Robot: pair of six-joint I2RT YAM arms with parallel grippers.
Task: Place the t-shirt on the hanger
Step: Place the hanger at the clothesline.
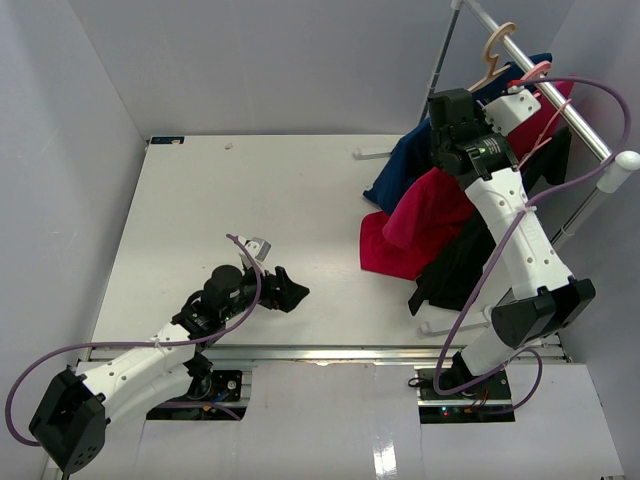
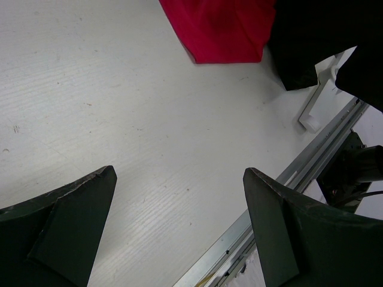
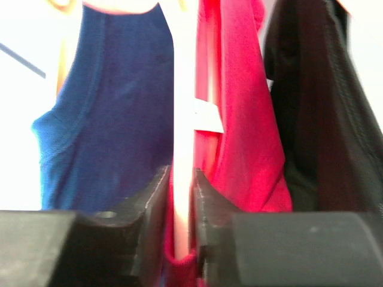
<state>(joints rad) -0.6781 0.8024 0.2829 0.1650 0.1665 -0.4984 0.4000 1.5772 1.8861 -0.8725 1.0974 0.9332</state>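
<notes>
hanging t-shirt (image 1: 425,220): the red cloth drapes down from the rail (image 1: 590,135), between the navy shirt (image 1: 400,165) and the black garment (image 1: 460,265), touching both; its lower hem lies folded on the desk (image 1: 250,200).
label (image 3: 207,116): the small white tag shows in your right wrist view, on the red cloth just beside a pale strip.
hanger (image 1: 536,72): in the top view its pale-pink hook curves at the rail, near the beige hanger (image 1: 497,45); its shoulders are hidden by cloth and by your right arm.
right fingers (image 3: 152,203): drawn narrow, pinching the pale-pink strip, which you can fairly take for part of the hanger; red cloth shows low in the gap too.
left fingers (image 2: 78,209): spread wide, holding nothing, low over bare desk and well apart from the rack.
done so far: as a judgement, the shirt looks to be on the hanger and the hook is at the rail, so you are close to the end.
left to do: confirm that both shoulders sit in the sleeves' line and that the hook bears the weight; you cannot tell either from these views. then release and draw the right arm clear without dragging the cloth.
</notes>
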